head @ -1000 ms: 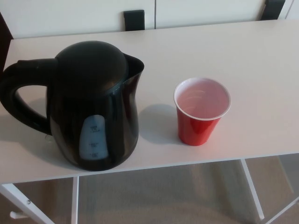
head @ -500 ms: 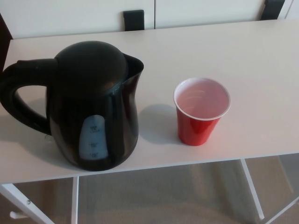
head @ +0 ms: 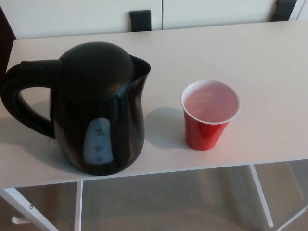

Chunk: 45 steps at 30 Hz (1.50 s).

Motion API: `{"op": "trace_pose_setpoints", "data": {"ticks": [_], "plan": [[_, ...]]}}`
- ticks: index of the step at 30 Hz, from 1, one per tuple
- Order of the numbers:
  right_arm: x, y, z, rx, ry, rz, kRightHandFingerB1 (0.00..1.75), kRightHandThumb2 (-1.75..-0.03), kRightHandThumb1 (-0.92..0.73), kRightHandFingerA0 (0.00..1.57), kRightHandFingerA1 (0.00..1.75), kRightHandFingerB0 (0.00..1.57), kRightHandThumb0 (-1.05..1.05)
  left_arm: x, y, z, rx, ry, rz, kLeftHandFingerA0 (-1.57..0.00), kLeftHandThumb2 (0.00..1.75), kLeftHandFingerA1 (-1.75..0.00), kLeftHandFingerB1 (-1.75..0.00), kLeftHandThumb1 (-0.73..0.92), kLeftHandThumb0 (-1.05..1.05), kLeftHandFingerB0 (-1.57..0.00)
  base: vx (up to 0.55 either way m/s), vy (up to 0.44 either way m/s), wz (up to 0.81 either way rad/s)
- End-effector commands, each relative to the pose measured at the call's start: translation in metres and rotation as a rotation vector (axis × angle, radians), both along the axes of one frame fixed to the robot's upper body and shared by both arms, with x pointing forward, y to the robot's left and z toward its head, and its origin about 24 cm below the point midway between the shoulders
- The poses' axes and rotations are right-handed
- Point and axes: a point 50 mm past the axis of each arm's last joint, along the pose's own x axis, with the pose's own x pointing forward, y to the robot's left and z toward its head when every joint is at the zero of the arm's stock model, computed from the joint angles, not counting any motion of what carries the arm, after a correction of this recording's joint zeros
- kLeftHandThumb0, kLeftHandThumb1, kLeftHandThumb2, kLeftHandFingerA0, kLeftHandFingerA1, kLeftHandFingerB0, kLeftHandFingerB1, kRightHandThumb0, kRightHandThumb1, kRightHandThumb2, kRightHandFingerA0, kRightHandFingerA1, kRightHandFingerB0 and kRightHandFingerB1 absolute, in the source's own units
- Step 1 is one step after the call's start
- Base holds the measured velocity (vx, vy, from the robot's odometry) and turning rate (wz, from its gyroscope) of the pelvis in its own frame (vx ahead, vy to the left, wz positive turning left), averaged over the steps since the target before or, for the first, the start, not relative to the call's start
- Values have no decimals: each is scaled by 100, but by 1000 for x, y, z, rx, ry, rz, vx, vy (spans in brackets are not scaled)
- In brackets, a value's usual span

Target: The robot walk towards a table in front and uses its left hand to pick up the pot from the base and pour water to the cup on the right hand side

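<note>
A black electric kettle [head: 96, 108] stands upright on the white table [head: 260, 53], at the left near the front edge. Its handle [head: 19, 103] points to the left and its spout [head: 142, 65] faces right. A pale water-level window shows low on its front. To its right, about a hand's width away, stands a red cup [head: 209, 115] with a white inside; whether it holds any liquid cannot be told. Neither of my hands shows in the head view.
The table's front edge runs just below the kettle and cup, with white table legs [head: 260, 192] and a beige floor under it. White panels with small black fittings stand behind the far edge.
The whole picture has shifted a few pixels to the right, so the camera moved slightly. Kettle and cup stand as before.
</note>
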Motion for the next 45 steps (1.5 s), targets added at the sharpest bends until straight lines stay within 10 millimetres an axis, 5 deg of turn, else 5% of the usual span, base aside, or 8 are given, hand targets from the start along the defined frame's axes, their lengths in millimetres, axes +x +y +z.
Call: {"op": "trace_pose_setpoints", "data": {"ticks": [1,19,25,26,29,34,35,45], "plan": [[-11,-14,2,9,31,-71,77,-94,-25,92,92,60,-60,44,-31,20,-61,40,-292,-10,54,-30,-25,45,-43,-5,0,0,0],[-8,-15,3,9,22,-69,76,-84,-30,90,89,59,-61,95,-66,22,-103,109,-330,-12,64,-34,-24,39,-55,-8,0,0,0],[-9,-15,3,17,25,-81,76,-93,-24,86,90,58,-61,99,-69,20,-134,123,-324,-10,65,-35,-24,38,-53,-6,0,0,0],[-8,-15,3,18,21,-88,76,-85,-31,90,89,61,-61,101,-72,18,-138,127,-318,0,83,-48,-48,26,-28,0,0,0,0],[-7,-15,3,19,17,-90,77,-86,-30,91,90,61,-60,102,-74,15,-136,133,-319,-11,65,-35,-25,39,-56,-7,0,0,0],[-5,-15,5,7,9,-62,76,-85,-29,88,90,60,-62,104,-78,12,-124,137,-325,0,85,-47,-48,29,-28,0,0,0,0],[-5,-15,4,8,11,-66,76,-84,-29,90,89,61,-62,104,-79,11,-127,138,-329,-12,66,-37,-25,39,-55,-7,0,0,0],[0,-17,6,11,-8,-89,77,-86,-29,90,90,63,-59,111,-91,8,-68,163,-344,0,85,-47,-48,27,-31,0,0,0,0]]}}
